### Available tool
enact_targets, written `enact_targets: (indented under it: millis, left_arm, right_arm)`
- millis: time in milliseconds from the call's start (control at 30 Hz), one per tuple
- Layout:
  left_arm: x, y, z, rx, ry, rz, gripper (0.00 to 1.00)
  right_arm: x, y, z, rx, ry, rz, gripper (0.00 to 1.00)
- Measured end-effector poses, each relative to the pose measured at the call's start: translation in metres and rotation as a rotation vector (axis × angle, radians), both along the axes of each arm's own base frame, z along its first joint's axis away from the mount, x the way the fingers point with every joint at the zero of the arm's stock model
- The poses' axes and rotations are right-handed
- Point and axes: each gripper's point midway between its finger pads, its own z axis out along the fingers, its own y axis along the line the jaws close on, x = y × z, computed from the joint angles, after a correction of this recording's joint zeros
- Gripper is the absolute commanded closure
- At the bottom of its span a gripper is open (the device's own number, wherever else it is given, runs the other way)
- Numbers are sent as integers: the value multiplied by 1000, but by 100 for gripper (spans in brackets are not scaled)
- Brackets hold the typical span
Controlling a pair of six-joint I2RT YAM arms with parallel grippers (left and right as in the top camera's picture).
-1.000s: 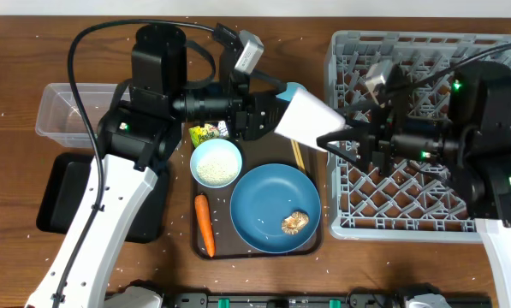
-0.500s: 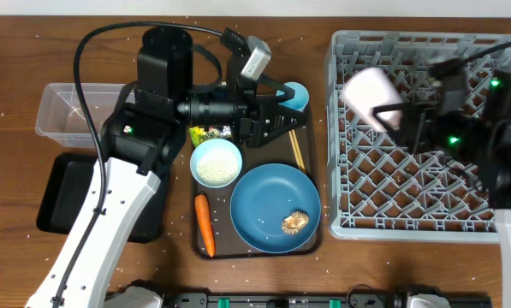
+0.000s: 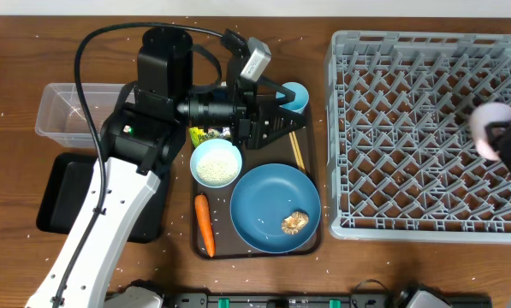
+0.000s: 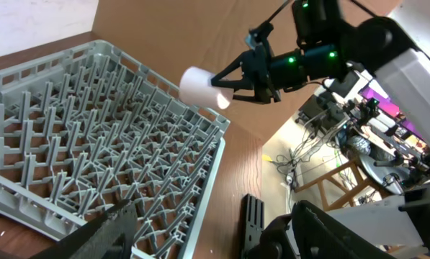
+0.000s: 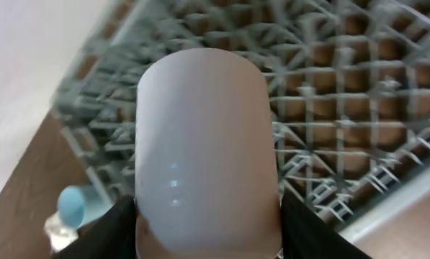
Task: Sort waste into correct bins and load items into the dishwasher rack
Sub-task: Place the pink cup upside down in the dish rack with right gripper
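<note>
My right gripper (image 3: 505,141) is shut on the pink cup (image 3: 488,121) and holds it over the right edge of the grey dishwasher rack (image 3: 409,51). The cup fills the right wrist view (image 5: 207,144) and shows in the left wrist view (image 4: 202,86). My left gripper (image 3: 279,120) is open and empty, beside the light blue cup (image 3: 297,94). The brown tray holds a white bowl (image 3: 216,162) of rice, a blue plate (image 3: 268,201) with a brown lump (image 3: 295,222), a carrot (image 3: 204,224), a wrapper (image 3: 207,133) and chopsticks (image 3: 296,154).
A clear tub (image 3: 62,107) and a black tray (image 3: 62,192) lie at the left, partly under my left arm. Rice grains are scattered over the wooden table. The brown serving tray (image 3: 197,248) sits between the bins and the rack.
My right gripper has carried the pink cup from above the tray rightward across the rack to its right edge. The left gripper has stayed near the light blue cup.
</note>
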Motion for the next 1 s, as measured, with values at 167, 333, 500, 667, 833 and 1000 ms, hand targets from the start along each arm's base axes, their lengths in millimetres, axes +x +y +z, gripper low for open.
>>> enact_targets:
  millis: [167, 333, 500, 667, 833, 1000]
  left_arm:
    - [0, 0, 0, 0, 0, 0, 30]
    - [0, 0, 0, 0, 0, 0, 30]
    - [0, 0, 0, 0, 0, 0, 30]
    - [0, 0, 0, 0, 0, 0, 30]
    - [0, 0, 0, 0, 0, 0, 30]
    - [1, 0, -2, 7, 6, 11, 30]
  right_arm:
    - [0, -18, -31, 75, 104, -59, 71]
    - [13, -21, -64, 160, 188, -50, 73]
    - [35, -27, -91, 227, 204, -36, 73]
    - [51, -30, -113, 287, 215, -42, 68]
    - [63, -26, -127, 314, 226, -35, 49]
    - [77, -21, -126, 320, 187, -7, 40]
